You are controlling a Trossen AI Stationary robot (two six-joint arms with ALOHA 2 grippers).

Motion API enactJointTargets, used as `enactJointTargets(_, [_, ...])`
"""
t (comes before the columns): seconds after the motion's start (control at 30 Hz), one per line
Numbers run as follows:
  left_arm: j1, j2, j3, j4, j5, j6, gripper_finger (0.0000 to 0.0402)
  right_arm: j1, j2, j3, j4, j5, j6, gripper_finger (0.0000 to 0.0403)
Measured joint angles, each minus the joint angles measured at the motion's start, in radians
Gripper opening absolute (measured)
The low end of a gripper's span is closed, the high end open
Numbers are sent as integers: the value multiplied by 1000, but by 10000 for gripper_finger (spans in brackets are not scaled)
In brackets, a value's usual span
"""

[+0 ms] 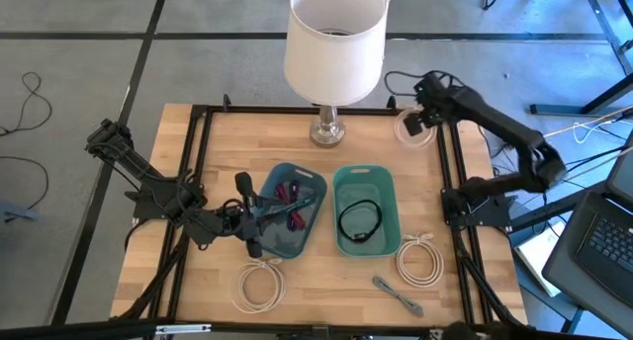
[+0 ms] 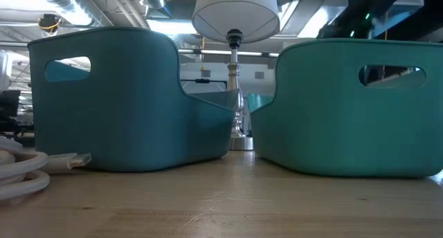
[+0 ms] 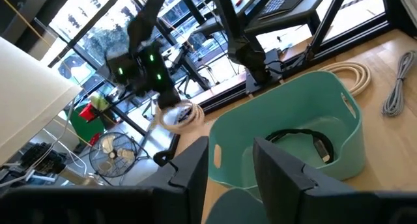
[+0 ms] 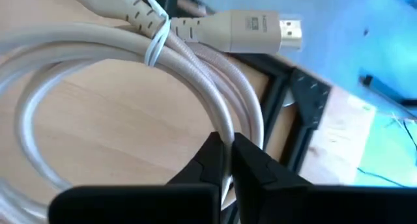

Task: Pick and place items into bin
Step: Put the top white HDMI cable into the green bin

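Clamping a coiled white cable (image 4: 130, 74) at the bench's far right corner, the right gripper (image 4: 229, 160) is pinched tight; next, carry to the teal bin (image 1: 366, 177); left gripper (image 3: 229, 165) is parted, empty.

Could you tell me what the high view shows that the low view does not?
Only the high view shows both arms: the left tool over the left bin with red and purple straps inside, the right tool shut on a coiled white cable at the far right corner, a black cable loop in the right bin, and a grey strap. Both views show the bins' handle cutouts. Both show the bins, the lamp and the near-left white cable.
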Motion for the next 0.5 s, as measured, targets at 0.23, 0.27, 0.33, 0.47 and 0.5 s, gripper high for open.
enactJointTargets(0.23, [1,0,0,-36,-5,-8,113,44,-217,53,-101,-48,28,13])
enactJointTargets(0.27, [1,0,0,-37,-6,-8,113,49,-244,55,-122,-48,36,13])
enactJointTargets(0.33, [1,0,0,-36,-7,-7,112,59,-300,56,-172,-72,48,13])
enactJointTargets(0.47, [1,0,0,-36,-7,-7,113,103,-399,55,-240,-239,77,13])
enactJointTargets(0.5, [2,0,0,-36,-7,-7,113,121,-424,50,-239,-291,80,13])
